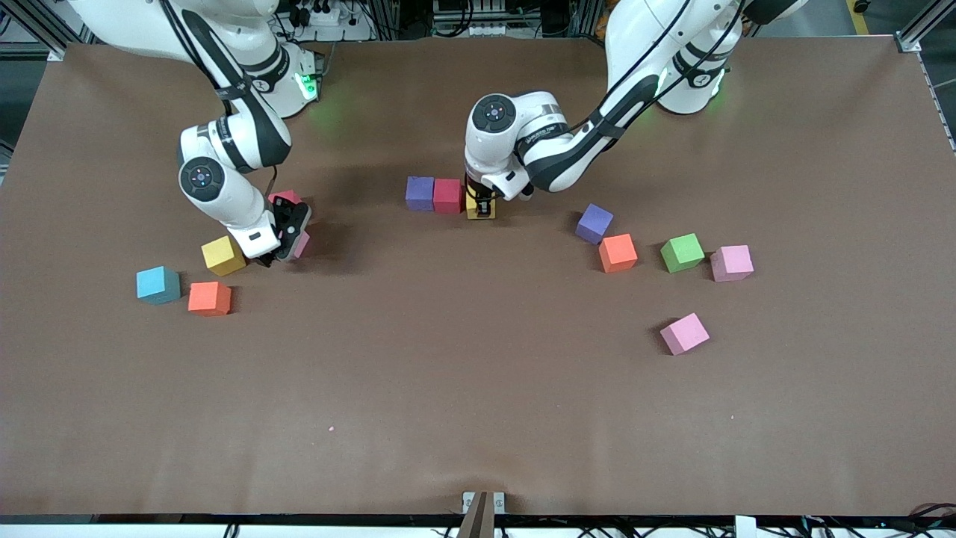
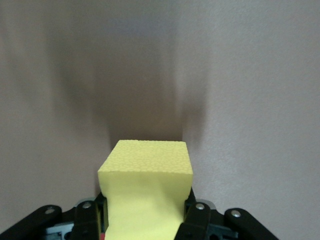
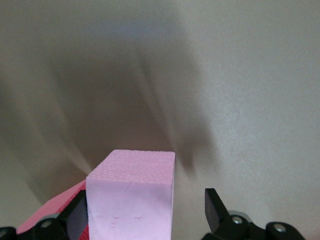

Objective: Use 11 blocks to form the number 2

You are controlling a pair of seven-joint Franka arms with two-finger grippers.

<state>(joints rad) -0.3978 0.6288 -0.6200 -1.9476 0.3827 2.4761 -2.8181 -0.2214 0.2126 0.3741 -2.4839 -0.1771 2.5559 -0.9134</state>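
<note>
**Already two cubes in a row, both arms down at the table**

Left arm: reaches from its base toward mid-table, elbow bent, wrist vertical. Left gripper [image 1: 482, 203] is down on a yellow block [image 1: 480, 210], which is held at the end of a row: purple block [image 1: 420, 193], red block [image 1: 447, 196], then a small gap before the yellow one. In the left wrist view the fingers [image 2: 199, 220] press into the yellow foam [image 2: 145, 190] on both sides, pinching it in.

Right arm: folded low, forearm angled down toward its own end of the table. Right gripper [image 1: 287, 237] straddles a pink block [image 1: 301, 243]; a red cube [image 1: 284, 197] lies just beside it. Right wrist view: one finger against the pink block [image 3: 132, 195], the other finger [image 3: 215, 210] stands clear of it, so the jaws are apart.

Loose cubes near the right gripper: yellow [image 1: 223, 255], light blue [image 1: 157, 285], orange [image 1: 209, 298]. Toward the left arm's end: purple [image 1: 594, 223], orange [image 1: 618, 252], green [image 1: 682, 252], pink [image 1: 731, 263], and another pink [image 1: 684, 333] nearer the front camera.
</note>
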